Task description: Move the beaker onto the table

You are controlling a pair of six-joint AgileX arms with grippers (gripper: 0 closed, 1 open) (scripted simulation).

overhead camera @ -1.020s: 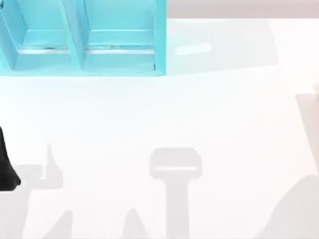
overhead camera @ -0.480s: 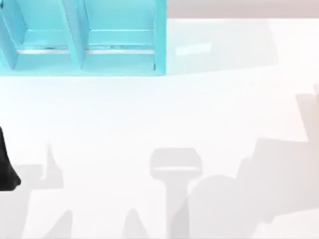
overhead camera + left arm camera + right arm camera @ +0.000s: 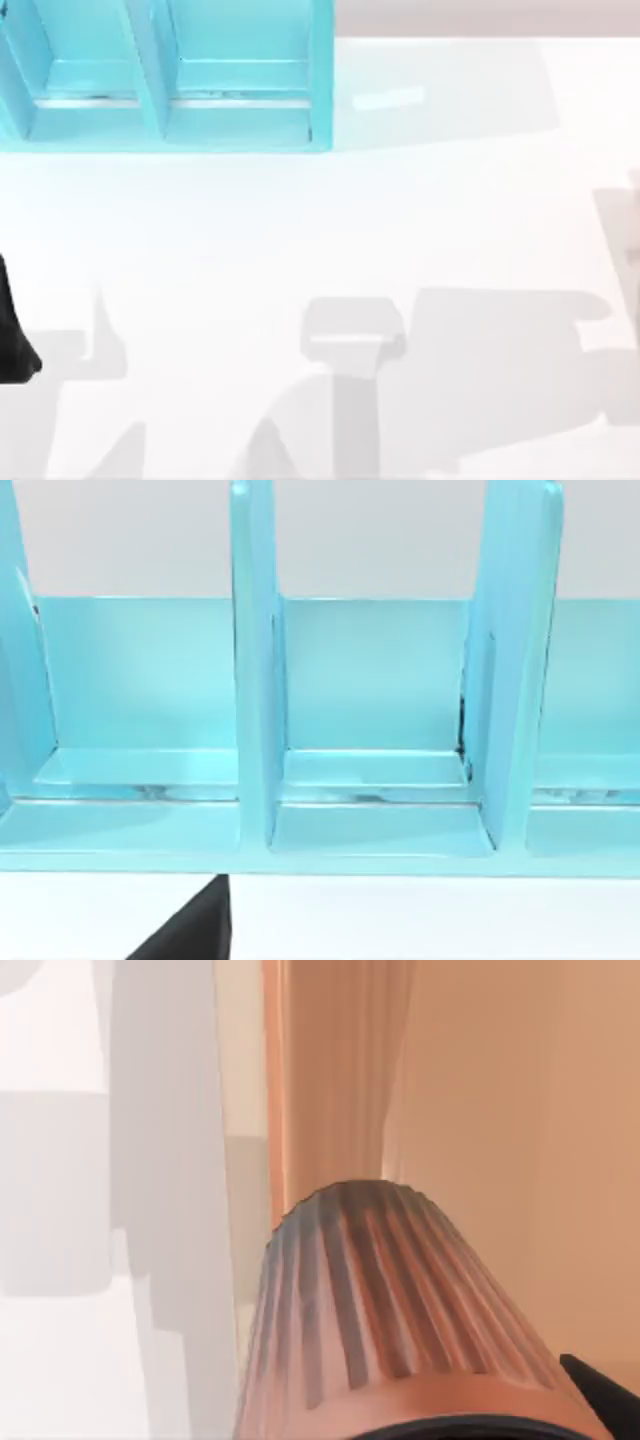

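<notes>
Clearly, the coming move turns on the right arm's wrist view, where the small copper-toned, finely ribbed, slightly tapered beaker sits directly in front of that wrist camera, very close. Its ribbed wall runs away from the lens, so its long axis lies roughly along the line of sight; a dark rim shows at the near end. A black sliver beside it may be part of the right pincer, but whether that pincer is clenched on the beaker or released cannot be told. Beyond the beaker, the glossy white bench shows with grey shadows across it.

From above, the bench carries broad arm shadows near its front edge, with the turquoise blue shelf unit at its far left corner. The left arm sits parked at the left edge, its camera facing the shelf compartments. By this judgement, the right arm is nearer and would do the placing.
</notes>
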